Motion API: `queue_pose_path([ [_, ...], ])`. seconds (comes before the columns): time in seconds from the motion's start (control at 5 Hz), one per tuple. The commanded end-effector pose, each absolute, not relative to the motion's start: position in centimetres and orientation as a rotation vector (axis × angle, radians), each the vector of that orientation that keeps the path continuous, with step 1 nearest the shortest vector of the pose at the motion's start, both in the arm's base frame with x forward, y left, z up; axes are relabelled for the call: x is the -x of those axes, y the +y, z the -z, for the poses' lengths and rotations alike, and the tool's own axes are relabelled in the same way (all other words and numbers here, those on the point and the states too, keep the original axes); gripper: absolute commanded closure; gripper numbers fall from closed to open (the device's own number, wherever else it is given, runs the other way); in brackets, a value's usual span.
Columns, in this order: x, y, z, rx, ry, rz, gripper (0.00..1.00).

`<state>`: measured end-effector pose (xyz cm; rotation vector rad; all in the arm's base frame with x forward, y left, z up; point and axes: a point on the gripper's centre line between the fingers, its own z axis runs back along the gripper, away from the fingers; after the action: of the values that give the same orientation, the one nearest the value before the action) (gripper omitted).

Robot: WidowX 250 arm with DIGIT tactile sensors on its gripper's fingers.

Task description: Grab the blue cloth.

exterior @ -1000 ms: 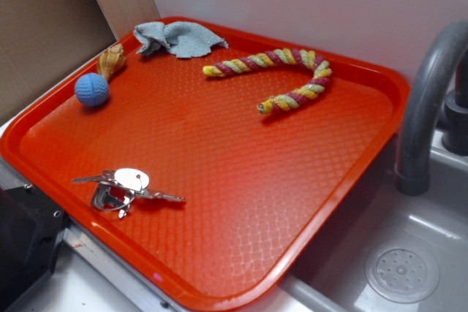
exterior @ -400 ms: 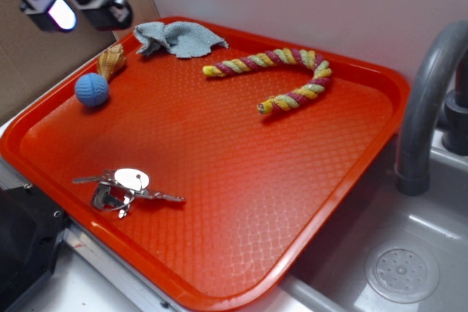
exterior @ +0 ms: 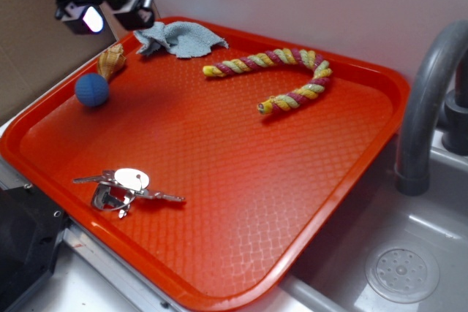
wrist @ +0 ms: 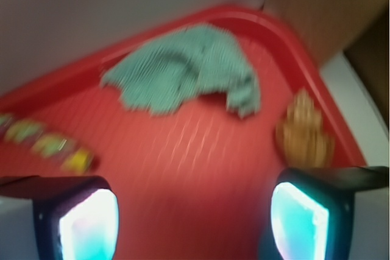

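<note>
The blue cloth [exterior: 175, 38], a crumpled pale grey-blue rag, lies at the far corner of the red tray [exterior: 219, 151]. In the wrist view the cloth [wrist: 183, 68] is ahead of the fingers, blurred. My gripper [exterior: 110, 11] hangs above the tray's far left corner, just left of the cloth and over the shell. It is open and empty; its two glowing pads [wrist: 88, 226] stand wide apart with bare tray between them.
A blue knitted ball [exterior: 92, 90] and a tan shell [exterior: 111, 61] sit at the tray's left edge. A striped rope toy [exterior: 281, 71] lies at the back, keys [exterior: 124, 184] at the front left. A grey faucet [exterior: 431, 100] and sink stand right.
The gripper has come into view at the top left and moved right and down, toward the cloth. Nothing on the tray has moved.
</note>
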<state>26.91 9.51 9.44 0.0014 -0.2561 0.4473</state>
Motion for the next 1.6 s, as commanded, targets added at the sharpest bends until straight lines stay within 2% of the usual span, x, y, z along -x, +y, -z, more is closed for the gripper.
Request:
queue_pose_path([
  [0.0,-31.1,11.4,-9.3,-0.185,-0.236,-0.544,0.00],
  [0.6,-31.1,11.4,-9.3,-0.185,-0.236,-0.544,0.00],
  [1.0,-32.5,10.4,-6.9,-0.242,-0.256,-0.230,0.00],
  [1.4,-33.3,10.8,-5.4,-0.310,-0.231,-0.171,0.00],
])
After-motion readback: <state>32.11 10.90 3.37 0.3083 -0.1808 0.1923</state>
